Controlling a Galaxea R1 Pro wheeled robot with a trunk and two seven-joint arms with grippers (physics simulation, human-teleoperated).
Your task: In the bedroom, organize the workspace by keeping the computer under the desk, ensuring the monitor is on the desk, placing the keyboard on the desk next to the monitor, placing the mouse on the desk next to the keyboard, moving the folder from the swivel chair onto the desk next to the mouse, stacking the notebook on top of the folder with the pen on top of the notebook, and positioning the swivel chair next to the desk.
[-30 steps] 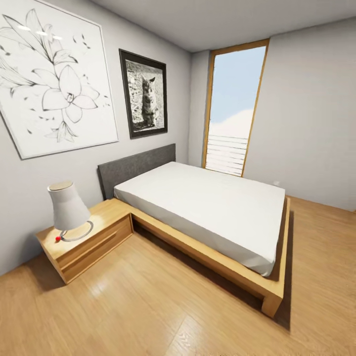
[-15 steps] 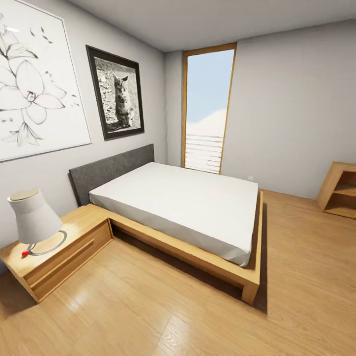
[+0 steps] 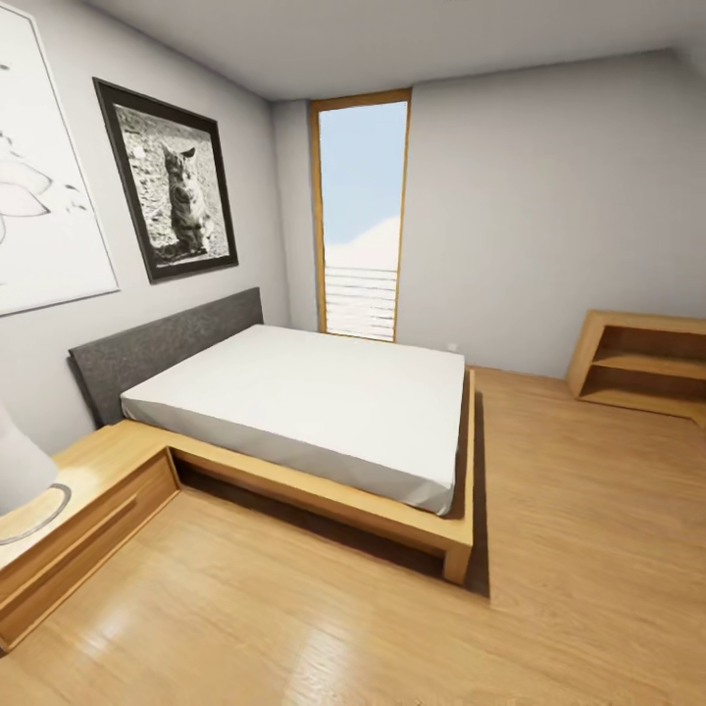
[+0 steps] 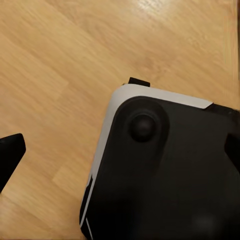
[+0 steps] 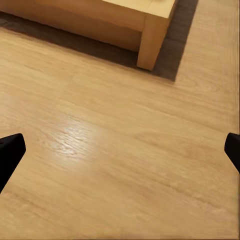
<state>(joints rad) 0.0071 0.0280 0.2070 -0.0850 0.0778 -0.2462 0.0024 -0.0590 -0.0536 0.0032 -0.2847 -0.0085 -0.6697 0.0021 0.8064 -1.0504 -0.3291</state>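
At the far left edge of the head view I see a slice of a white lamp (image 3: 18,461) with its ring base, sitting on a light wooden nightstand (image 3: 93,500) that runs on into the bed frame. Above it on the grey wall hangs part of a large flower drawing (image 3: 39,206), and just right of that a black-framed picture of a cat (image 3: 176,191). In the middle stands the bed (image 3: 304,402): a white mattress on a low wooden platform with a grey padded headboard (image 3: 162,343) against the left wall. Beyond the bed's far end a tall wood-framed window (image 3: 361,216) shows sky and slatted rails. Right of that the far wall is plain grey, and at the right edge a low open wooden shelf unit (image 3: 642,363) stands on the wooden floor (image 3: 549,549).

None of the workspace things, neither table, chair nor computer gear, lies in front of me here, so I cannot place them.

Through the left wrist camera I look down on the robot's dark, white-rimmed base (image 4: 165,170) over the floorboards; the left hand (image 4: 122,150) has its fingers spread wide apart, holding nothing. Through the right wrist camera the right hand (image 5: 122,150) is likewise spread and empty above the floor, with the bed's corner post (image 5: 152,32) nearby.
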